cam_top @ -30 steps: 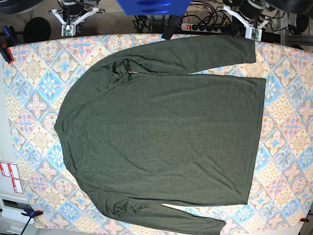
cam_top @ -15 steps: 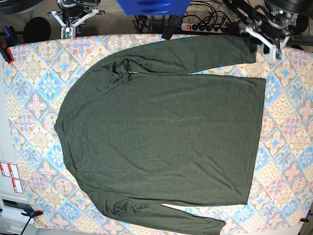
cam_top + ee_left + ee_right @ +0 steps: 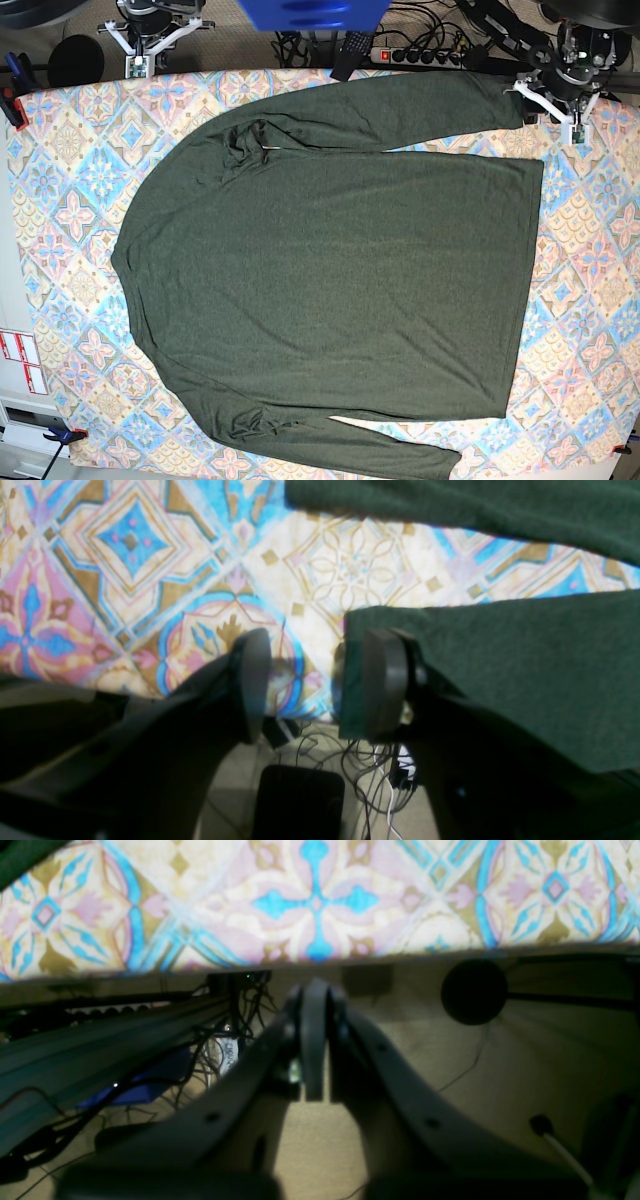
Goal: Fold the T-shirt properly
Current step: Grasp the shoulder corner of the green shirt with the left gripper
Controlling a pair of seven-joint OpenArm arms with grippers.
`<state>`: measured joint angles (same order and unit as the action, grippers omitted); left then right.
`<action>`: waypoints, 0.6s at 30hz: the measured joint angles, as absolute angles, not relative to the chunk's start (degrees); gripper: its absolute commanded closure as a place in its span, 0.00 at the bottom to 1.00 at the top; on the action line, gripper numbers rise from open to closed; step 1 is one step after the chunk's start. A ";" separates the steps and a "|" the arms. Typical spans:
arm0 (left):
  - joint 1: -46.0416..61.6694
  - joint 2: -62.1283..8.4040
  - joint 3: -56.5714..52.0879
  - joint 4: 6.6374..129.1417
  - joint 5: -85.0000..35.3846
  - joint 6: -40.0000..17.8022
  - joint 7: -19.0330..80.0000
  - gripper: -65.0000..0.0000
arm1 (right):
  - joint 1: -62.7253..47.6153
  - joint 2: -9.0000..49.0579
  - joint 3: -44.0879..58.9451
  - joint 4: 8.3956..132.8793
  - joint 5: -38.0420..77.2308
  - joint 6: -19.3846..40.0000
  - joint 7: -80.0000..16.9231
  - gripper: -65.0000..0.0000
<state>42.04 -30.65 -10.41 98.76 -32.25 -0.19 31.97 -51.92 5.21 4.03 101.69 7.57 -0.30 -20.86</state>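
Black plastic fingers of the left tool [image 3: 312, 680] are standing spread apart in the middle of the left wrist view, with one finger [image 3: 249, 680] hanging over the patterned cloth and the other finger [image 3: 382, 680] sitting at the cuff end of a sleeve; whether that finger is touching the fabric cannot be told. In the base view this left tool [image 3: 550, 100] is hovering at the upper right of the frame, just beside the sleeve end near the desk's far edge.

Outward from it, the T-shirt [image 3: 330, 270] is lying flat and spread across the middle of the desk [image 3: 60, 200], filling most of the base view. Its collar end is pointing toward the left of the frame and its hem is running down the right side. One long sleeve is stretching along the top of the frame, the other along the bottom edge. A colourful tile-patterned cloth is covering the desk around the garment.

At the upper left of the base view, the right tool [image 3: 140, 50] is hanging beyond the desk edge, well apart from the shirt. In the right wrist view the right tool [image 3: 315, 1040] is showing its fingers pressed together, holding nothing, over the floor.

Cables [image 3: 370, 765] are lying on the floor below the desk edge.
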 measured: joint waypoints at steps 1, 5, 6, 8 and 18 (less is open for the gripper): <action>41.39 -30.63 -8.99 98.65 -31.70 0.27 31.99 0.54 | -51.92 5.23 4.03 101.69 7.57 -0.19 -20.88 1.00; 39.70 -30.13 -6.09 96.07 -32.93 -1.37 31.86 0.54 | -51.92 5.28 4.03 101.69 7.55 -0.30 -20.84 1.00; 39.66 -30.17 -6.13 95.24 -32.77 -0.97 31.83 0.54 | -51.92 5.28 4.03 101.69 7.55 -0.30 -20.86 1.00; 40.03 -30.39 -6.42 94.11 -31.90 0.08 32.01 0.54 | -51.92 5.23 4.03 101.69 7.55 -0.27 -20.86 1.00; 39.66 -30.30 -5.15 93.82 -32.25 -0.08 31.94 0.54 | -51.92 5.23 4.01 101.69 7.55 -0.27 -20.86 1.00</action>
